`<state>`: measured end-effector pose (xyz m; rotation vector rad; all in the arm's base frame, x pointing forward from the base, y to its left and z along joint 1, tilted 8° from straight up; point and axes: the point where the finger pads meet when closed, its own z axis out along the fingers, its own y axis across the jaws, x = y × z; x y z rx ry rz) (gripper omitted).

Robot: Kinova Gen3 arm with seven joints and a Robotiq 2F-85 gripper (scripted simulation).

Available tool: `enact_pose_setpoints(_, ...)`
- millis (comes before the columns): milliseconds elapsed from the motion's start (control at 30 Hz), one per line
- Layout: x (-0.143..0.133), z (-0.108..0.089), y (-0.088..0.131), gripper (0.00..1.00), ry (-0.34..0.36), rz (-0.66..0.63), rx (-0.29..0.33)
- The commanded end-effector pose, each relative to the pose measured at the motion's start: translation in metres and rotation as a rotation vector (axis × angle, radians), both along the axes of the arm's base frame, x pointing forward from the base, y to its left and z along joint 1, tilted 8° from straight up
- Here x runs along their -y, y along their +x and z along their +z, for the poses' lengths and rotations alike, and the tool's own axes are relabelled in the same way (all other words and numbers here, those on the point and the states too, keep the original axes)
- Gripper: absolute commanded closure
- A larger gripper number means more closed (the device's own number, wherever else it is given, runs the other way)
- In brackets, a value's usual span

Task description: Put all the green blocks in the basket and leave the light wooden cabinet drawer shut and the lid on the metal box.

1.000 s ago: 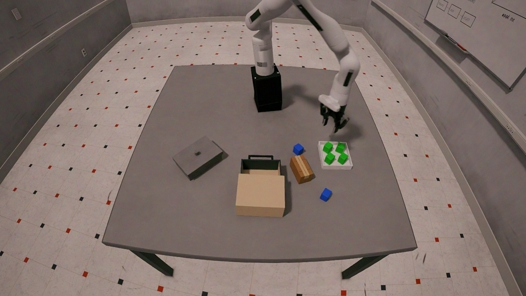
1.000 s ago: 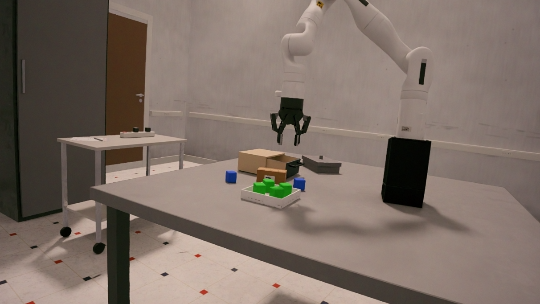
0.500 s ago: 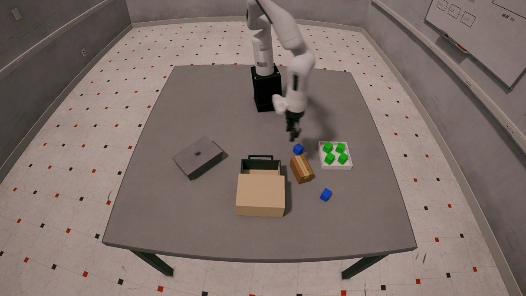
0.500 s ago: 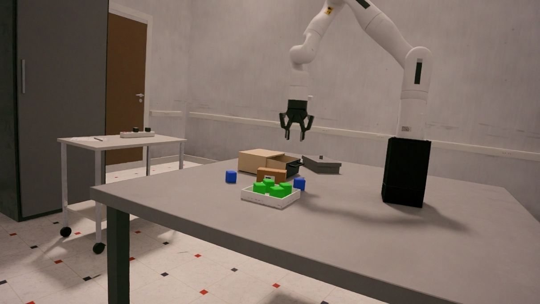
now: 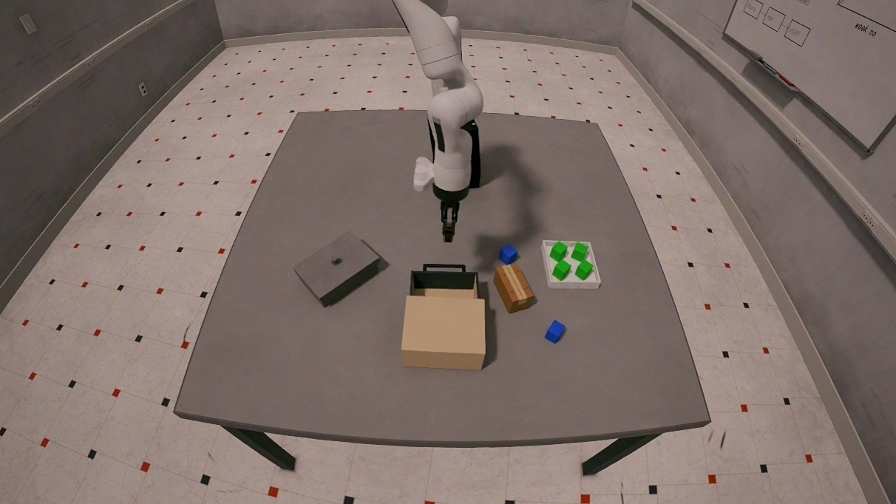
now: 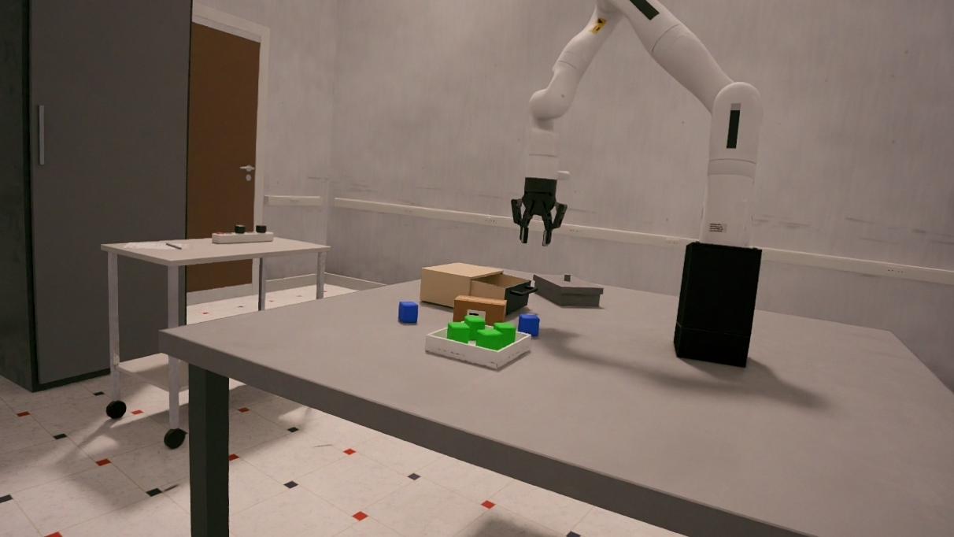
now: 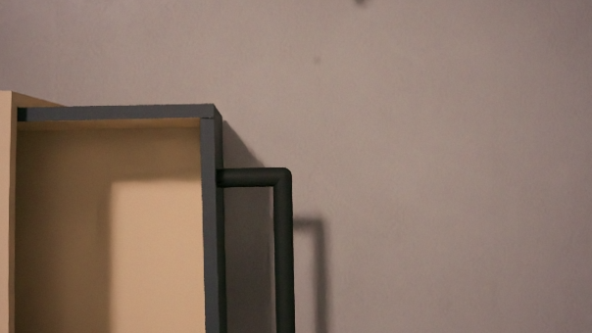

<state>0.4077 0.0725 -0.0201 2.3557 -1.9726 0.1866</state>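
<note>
Beyond the part-open, empty pincer (image 5: 448, 238) (image 6: 535, 242), the drawer (image 5: 443, 283) (image 6: 510, 294) (image 7: 212, 220) stands pulled out, probably left from a search. Off to its side, four green blocks (image 5: 561, 269) (image 6: 491, 338) sit inside the basket (image 5: 573, 284) (image 6: 461, 353), likely spread to keep them off its edge.

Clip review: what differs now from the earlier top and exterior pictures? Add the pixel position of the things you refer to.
The gripper (image 5: 448, 238) (image 6: 535, 242) swung from near the white basket (image 5: 571, 287) (image 6: 467, 352) toward the open drawer (image 5: 443, 280) (image 6: 519, 294) (image 7: 213, 220); in the top view it moved leftward. Nothing was taken hold of or let go. The basket with its four green blocks, the drawer, the lidded metal box (image 5: 357, 250) (image 6: 567, 294) and both blue blocks stayed put.
</note>
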Motion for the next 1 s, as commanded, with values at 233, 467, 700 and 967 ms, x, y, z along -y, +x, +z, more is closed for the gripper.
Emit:
enact_pose_setpoints(233,-0.0001,0.0006,0.0006,0.7,0.001,0.0,0.001)
enact_pose_setpoints(467,-0.0001,0.0006,0.0006,0.7,0.001,0.0,0.001)
enact_pose_setpoints(700,-0.0001,0.0006,0.0006,0.7,0.001,0.0,0.001)
enact_pose_setpoints(967,-0.0001,0.0006,0.0006,0.7,0.001,0.0,0.001)
